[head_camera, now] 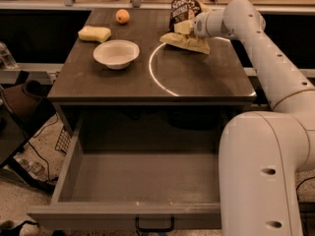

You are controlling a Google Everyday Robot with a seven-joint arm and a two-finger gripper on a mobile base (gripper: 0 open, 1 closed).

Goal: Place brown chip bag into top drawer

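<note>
Although the top drawer (147,181) already stands pulled out beneath the table's (197,80) front edge, we judge the task barely begun. The brown chip bag (189,42) sits on the table's far right part, well apart from the drawer. Our gripper (186,27) is at the bag's middle; whether it is spread or clamped there we cannot tell. We have yet to lift the bag, carry it past the table's front edge and release it inside.

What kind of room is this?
Likely a lab or office test area: loose floor cables, staged table with open top drawer. End effector is at the brown chip bag, far right.
</note>
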